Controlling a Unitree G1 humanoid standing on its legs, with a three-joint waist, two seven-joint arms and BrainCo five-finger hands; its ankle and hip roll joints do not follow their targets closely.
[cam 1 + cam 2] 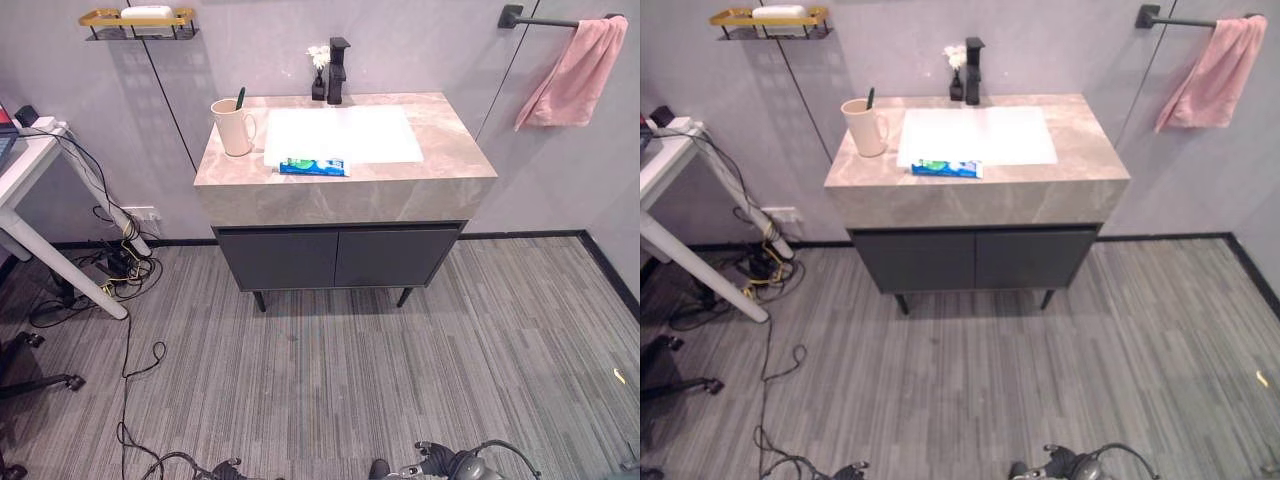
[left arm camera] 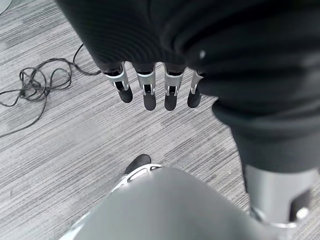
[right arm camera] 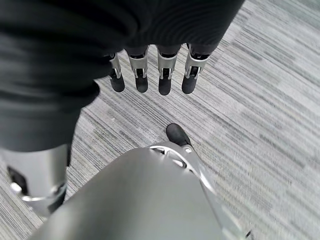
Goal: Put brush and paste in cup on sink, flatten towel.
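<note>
A cream cup (image 1: pixel 234 127) stands on the left of the marble countertop (image 1: pixel 455 150), with a dark toothbrush (image 1: pixel 240 98) upright inside it. A blue and green toothpaste tube (image 1: pixel 313 167) lies at the front rim of the white basin (image 1: pixel 345 130). A pink towel (image 1: pixel 575 75) hangs bunched and crooked from the black bar (image 1: pixel 540 19) on the back wall, right of the sink. My left hand (image 2: pixel 148 95) and my right hand (image 3: pixel 162 80) hang low over the grey floor, far from the sink, both open and holding nothing.
A black faucet (image 1: pixel 337 72) and a small vase with a white flower (image 1: pixel 319 75) stand behind the basin. A gold shelf with soap (image 1: pixel 140 20) is on the wall. A white desk (image 1: pixel 30 170), floor cables (image 1: pixel 110 270) and a chair base (image 1: pixel 30 380) are at the left.
</note>
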